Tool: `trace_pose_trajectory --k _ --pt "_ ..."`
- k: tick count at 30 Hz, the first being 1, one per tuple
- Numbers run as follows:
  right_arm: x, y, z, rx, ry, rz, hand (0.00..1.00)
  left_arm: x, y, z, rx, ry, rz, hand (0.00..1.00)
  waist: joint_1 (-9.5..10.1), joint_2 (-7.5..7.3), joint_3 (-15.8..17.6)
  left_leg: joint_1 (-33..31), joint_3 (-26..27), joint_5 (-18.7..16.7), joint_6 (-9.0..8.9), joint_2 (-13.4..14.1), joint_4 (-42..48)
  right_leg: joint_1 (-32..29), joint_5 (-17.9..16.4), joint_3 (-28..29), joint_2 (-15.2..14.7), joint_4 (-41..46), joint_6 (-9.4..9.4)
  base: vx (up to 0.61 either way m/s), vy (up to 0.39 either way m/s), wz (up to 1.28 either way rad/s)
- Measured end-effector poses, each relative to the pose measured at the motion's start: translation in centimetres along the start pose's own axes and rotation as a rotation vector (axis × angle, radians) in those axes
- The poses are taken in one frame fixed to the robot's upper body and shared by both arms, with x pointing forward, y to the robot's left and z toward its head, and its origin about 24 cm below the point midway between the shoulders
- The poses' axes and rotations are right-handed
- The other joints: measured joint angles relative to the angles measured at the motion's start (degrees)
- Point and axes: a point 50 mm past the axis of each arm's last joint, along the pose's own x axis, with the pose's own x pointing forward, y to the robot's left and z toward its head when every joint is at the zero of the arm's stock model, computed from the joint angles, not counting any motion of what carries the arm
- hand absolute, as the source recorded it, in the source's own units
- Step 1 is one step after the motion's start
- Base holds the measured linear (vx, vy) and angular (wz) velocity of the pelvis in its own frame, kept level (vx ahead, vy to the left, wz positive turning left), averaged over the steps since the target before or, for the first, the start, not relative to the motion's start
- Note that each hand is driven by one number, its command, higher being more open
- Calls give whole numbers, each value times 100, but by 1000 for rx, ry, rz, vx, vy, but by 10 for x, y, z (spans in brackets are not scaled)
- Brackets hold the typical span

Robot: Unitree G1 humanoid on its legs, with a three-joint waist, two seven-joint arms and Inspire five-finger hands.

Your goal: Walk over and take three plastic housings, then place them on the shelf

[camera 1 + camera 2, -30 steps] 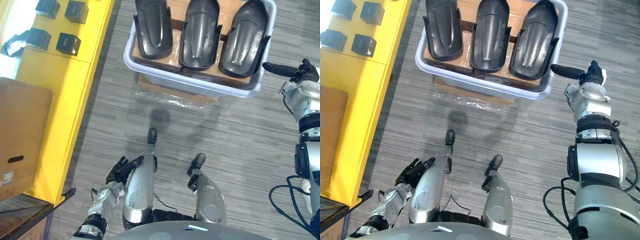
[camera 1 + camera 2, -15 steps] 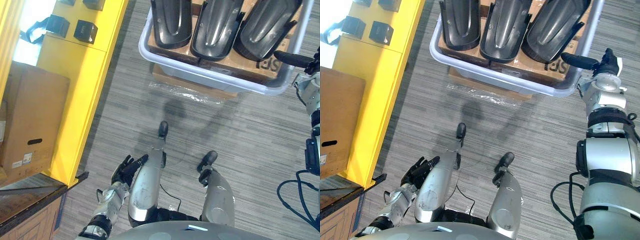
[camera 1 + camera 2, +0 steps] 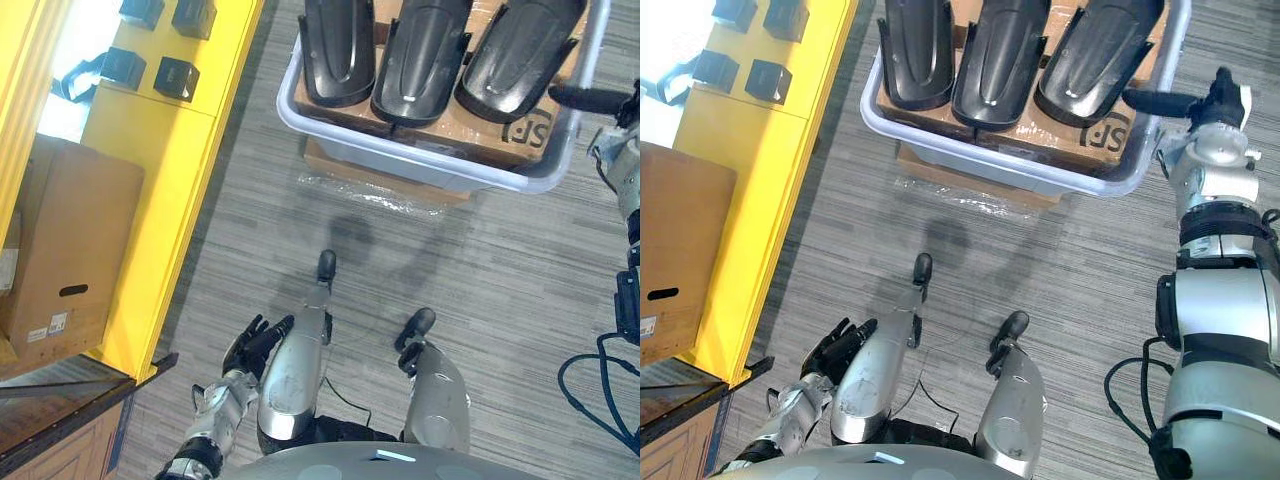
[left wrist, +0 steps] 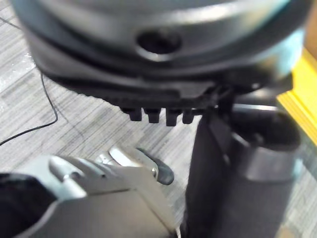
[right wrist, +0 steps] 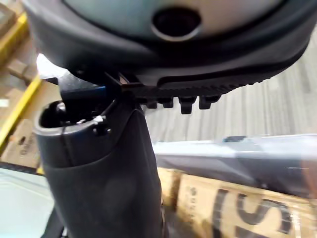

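Note:
Three black plastic housings (image 3: 337, 50) (image 3: 420, 55) (image 3: 515, 55) lie side by side on cardboard inside a pale grey tray (image 3: 420, 165) on the floor ahead. My right hand (image 3: 1220, 100) is raised at the tray's right front corner, open, with a dark straight finger (image 3: 585, 97) reaching over the rim towards the rightmost housing. In the right wrist view the tray's rim (image 5: 237, 153) passes just beyond the thumb (image 5: 99, 163). My left hand (image 3: 250, 345) hangs low on the left, open and holding nothing.
A yellow shelf unit (image 3: 170, 170) runs along the left, with small black boxes (image 3: 180, 75) on its top. A brown cardboard box (image 3: 65, 250) stands beside it. The tray rests on a flat cardboard carton (image 3: 380, 180) on grey striped flooring.
The whole picture has shifted, so the camera has moved; the tray now sits higher in view. My right hand has moved a little at the tray's right corner, the left stays low.

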Motion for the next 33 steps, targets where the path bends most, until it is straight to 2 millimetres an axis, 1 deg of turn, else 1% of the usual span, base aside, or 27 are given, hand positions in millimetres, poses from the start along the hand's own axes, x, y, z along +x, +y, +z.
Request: trace_pose_trajectory --k 2,3,4,6,11,16,21,24,27,33 --pt "0 -1 11 6 -35 3 100 0 0 0 -1 4 -2 100 1 -9 2 88 40 57 -13 25 -120 22 9 36 29 -35 8 -8 -45 -12" --pt "0 -1 16 11 -47 3 100 0 2 0 0 8 1 100 -3 -40 7 149 57 107 -19 45 -211 28 9 51 48 -35 7 3 -55 -9" --pt "0 -1 17 13 -51 3 100 -1 4 1 0 14 6 100 -2 -87 7 215 70 150 -39 69 -301 39 6 59 70 -33 1 7 -61 -7" --pt "0 -1 17 13 -52 5 100 -1 6 1 3 17 10 100 -11 -130 5 304 73 209 -51 92 -411 75 1 53 91 -27 -7 19 -70 -2" --pt "-2 4 26 16 -88 34 100 -1 6 -1 2 37 -2 100 -17 -159 7 441 147 272 -52 95 -592 89 1 93 96 -28 -6 19 -54 -5" --pt "-2 8 20 -19 -55 47 100 -2 6 0 2 38 -8 100 4 -178 7 435 160 280 -53 93 -604 83 1 92 94 -31 -6 16 -46 1" --pt "-2 20 2 -63 16 76 100 -1 6 0 8 34 -13 100 36 -178 7 371 113 286 -50 85 -604 36 0 52 90 -31 -4 5 -51 2" --pt "-2 20 0 -71 20 72 100 -1 5 1 13 29 -18 100 48 -176 6 196 22 321 -47 81 -595 -78 3 -8 91 -23 -1 11 -49 11" --pt "-1 19 -2 -79 29 68 100 1 2 5 28 12 -33 100 164 -174 5 84 -24 327 -44 74 -555 -139 3 -50 85 -17 -2 17 -61 9" --pt "0 19 -2 -92 39 60 100 3 -2 8 39 -8 -44 100 262 -164 0 -173 -112 325 -42 58 -432 -296 -1 -123 75 12 -8 -4 -60 6"
